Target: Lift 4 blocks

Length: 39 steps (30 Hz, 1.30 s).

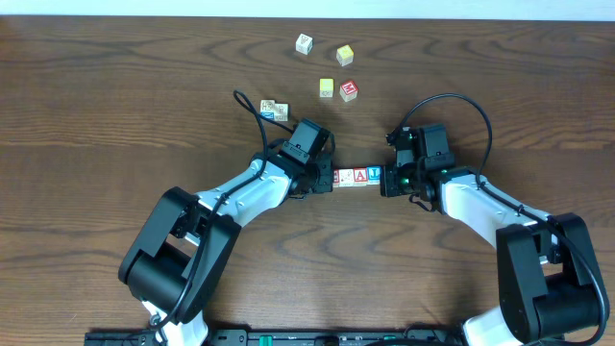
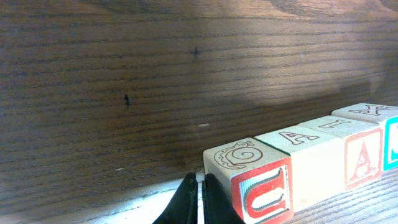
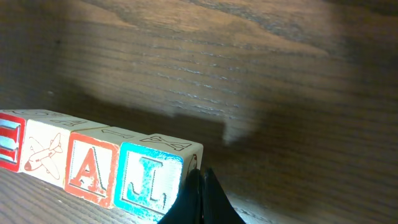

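Four alphabet blocks lie end to end in a straight row at mid-table. In the left wrist view the red-framed "C" block is nearest, then the whitish block, the red-framed "A" block and the blue-edged block. My left gripper is shut, its tip against the outer face of the "C" block. My right gripper is shut too, pressed to the outer face of the blue-lettered block. Whether the row rests on the table or hangs just above it cannot be told.
Loose cubes lie at the back: a white one, two yellow ones, a red one. A pair of white cubes sits just behind my left arm. Black cables loop over both wrists.
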Available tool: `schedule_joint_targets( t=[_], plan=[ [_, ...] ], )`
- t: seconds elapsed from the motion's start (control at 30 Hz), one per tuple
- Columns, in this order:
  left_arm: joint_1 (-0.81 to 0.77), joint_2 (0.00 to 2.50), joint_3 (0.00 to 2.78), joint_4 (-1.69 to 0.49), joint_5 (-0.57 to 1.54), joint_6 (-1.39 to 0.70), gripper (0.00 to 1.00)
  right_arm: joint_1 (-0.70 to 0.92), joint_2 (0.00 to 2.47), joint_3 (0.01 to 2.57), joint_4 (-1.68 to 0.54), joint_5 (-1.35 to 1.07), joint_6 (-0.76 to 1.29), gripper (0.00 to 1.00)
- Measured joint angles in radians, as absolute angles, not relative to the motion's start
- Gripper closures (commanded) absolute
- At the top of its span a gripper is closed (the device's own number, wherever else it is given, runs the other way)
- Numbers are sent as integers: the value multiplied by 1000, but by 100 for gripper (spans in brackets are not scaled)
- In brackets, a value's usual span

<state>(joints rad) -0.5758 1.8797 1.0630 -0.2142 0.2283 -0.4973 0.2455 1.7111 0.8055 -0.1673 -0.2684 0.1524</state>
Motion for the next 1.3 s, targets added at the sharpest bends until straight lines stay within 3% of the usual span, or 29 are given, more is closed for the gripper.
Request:
schedule_joint_targets(
  t=[1.3],
  plan=[
    [-562,1880,1063,-220,188,-485,93,294,1711,805,-115,-240,205,99]
  ],
)
